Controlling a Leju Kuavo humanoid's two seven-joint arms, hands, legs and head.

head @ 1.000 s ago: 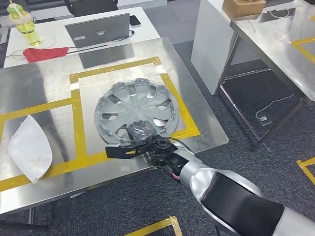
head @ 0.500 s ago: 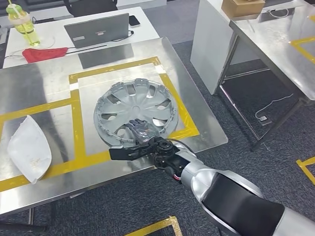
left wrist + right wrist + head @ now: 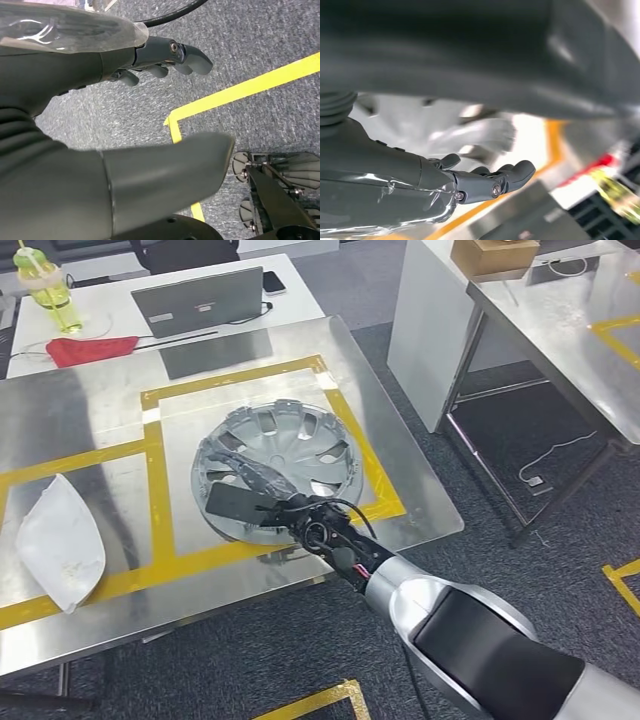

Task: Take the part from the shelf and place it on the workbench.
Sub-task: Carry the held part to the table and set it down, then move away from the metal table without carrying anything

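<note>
The part, a silver hubcap (image 3: 302, 445), lies flat on the steel workbench (image 3: 90, 430) inside a yellow-taped square. My right hand (image 3: 245, 490) hovers over the hubcap's near left side with its fingers (image 3: 234, 468) spread and nothing in it. The right wrist view is blurred: it shows that hand (image 3: 433, 185) with straight fingers and, beyond it, the hubcap (image 3: 471, 135) and yellow tape. My left hand (image 3: 94, 60) hangs over grey carpet, its fingers apart and holding nothing.
A white curved part (image 3: 60, 540) lies on the workbench's left. Behind stands a white desk with a laptop (image 3: 200, 298), a red cloth (image 3: 90, 348) and a green bottle (image 3: 49, 285). A second steel table (image 3: 558, 330) stands at the right, across carpet.
My right hand has left the hubcap's near rim and swung up and to the left over it, fingers spreading. The hubcap has stayed in place.
</note>
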